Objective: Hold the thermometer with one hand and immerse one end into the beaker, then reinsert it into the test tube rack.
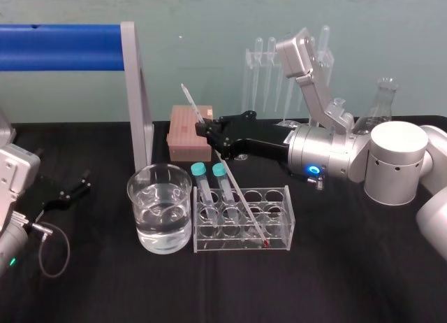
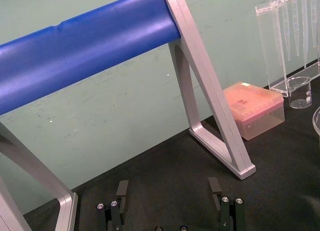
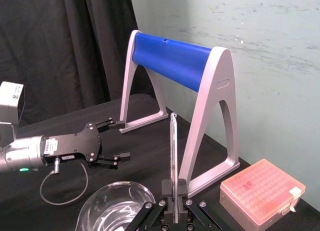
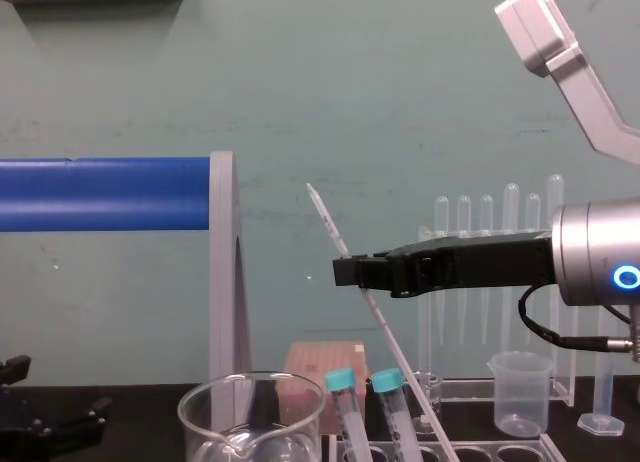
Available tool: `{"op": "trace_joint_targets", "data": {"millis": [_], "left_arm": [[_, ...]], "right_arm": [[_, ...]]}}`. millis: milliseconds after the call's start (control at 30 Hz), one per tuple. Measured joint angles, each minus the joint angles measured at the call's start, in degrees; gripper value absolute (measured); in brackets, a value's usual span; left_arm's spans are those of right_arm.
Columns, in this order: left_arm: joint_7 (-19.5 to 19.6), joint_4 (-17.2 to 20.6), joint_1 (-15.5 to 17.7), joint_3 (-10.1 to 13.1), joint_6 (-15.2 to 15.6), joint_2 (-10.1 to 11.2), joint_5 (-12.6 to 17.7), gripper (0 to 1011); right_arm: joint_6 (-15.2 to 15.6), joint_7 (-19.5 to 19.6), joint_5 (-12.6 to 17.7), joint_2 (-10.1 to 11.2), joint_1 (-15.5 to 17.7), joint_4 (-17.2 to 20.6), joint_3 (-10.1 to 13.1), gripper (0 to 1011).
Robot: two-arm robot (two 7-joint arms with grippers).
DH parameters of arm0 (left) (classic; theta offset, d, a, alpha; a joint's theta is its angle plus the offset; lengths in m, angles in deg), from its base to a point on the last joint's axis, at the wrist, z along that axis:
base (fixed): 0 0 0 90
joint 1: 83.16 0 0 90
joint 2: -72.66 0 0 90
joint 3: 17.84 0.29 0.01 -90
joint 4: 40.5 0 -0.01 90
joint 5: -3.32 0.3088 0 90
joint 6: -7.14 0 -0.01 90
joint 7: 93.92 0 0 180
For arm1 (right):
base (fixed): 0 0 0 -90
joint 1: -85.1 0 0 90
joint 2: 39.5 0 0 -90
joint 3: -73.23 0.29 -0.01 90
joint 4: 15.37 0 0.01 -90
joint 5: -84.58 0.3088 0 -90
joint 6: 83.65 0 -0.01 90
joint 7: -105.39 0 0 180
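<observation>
The thermometer (image 1: 237, 190) is a thin clear rod that leans up and to the left, with its lower end in the test tube rack (image 1: 279, 228). My right gripper (image 1: 204, 131) reaches in from the right above the rack and is shut on the rod's upper part; the right wrist view shows its fingers (image 3: 181, 187) pinching the thermometer (image 3: 173, 141). The large glass beaker (image 1: 160, 211) holds water and stands just left of the rack. At the far left my left gripper (image 1: 77, 187) rests low over the table, open and holding nothing.
A grey frame with a blue roller (image 1: 59, 47) stands behind the beaker. A pink tip box (image 1: 187, 133) sits behind the gripper. At the back right are a clear pipette stand (image 1: 269, 71), a small plastic beaker (image 4: 518, 392) and a flask (image 1: 383, 99). Two teal-capped tubes (image 1: 202, 180) stand in the rack.
</observation>
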Motion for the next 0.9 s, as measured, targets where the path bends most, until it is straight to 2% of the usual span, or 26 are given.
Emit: {"op": "trace_joint_targets", "data": {"millis": [167,367,733,800,900], "left_arm": [[0.0,0.0,0.0,0.0,0.0,0.0,0.0,1008],[0.0,0.0,0.0,0.0,0.0,0.0,0.0,1008],[0.0,0.0,0.0,0.0,0.0,0.0,0.0,1008],[0.0,0.0,0.0,0.0,0.0,0.0,0.0,1008],[0.0,0.0,0.0,0.0,0.0,0.0,0.0,1008]], "right_arm": [[-0.1,0.0,0.0,0.0,0.1,0.1,0.0,57],[-3.7,1.0,-0.1,0.1,2.4,2.3,1.6,57],[-11.2,2.1,1.9,0.7,7.5,8.0,6.6,57],[-12.2,2.1,2.2,0.7,7.7,8.9,7.4,57],[-13.9,1.4,4.1,0.3,7.3,10.8,9.4,57]]}}
